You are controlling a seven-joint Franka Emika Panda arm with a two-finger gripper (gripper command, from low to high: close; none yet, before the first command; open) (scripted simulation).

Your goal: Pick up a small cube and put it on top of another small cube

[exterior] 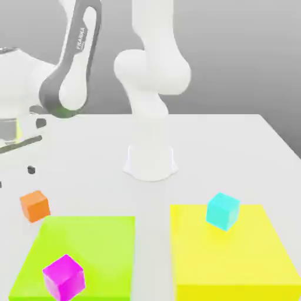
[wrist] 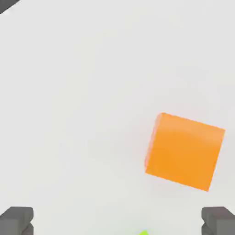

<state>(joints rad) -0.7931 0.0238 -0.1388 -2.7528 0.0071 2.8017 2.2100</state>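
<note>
Hovering arm, exterior view: orange cube (exterior: pixel 34 205) sits on white table (exterior: pixel 235 147), just beside green mat (exterior: pixel 82 247). Hand view: gripper (wrist: pixel 117 222) spread wide, empty; cube offset toward one fingertip (wrist: pixel 219 219), edges skewed.

Orange cube (exterior: pixel 34 205), magenta cube (exterior: pixel 63 277), cyan cube (exterior: pixel 223 211)

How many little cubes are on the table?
3. The orange cube sits on the bare white table, just off the green mat. The magenta cube is on that green mat. The cyan cube is on the yellow mat.
</note>
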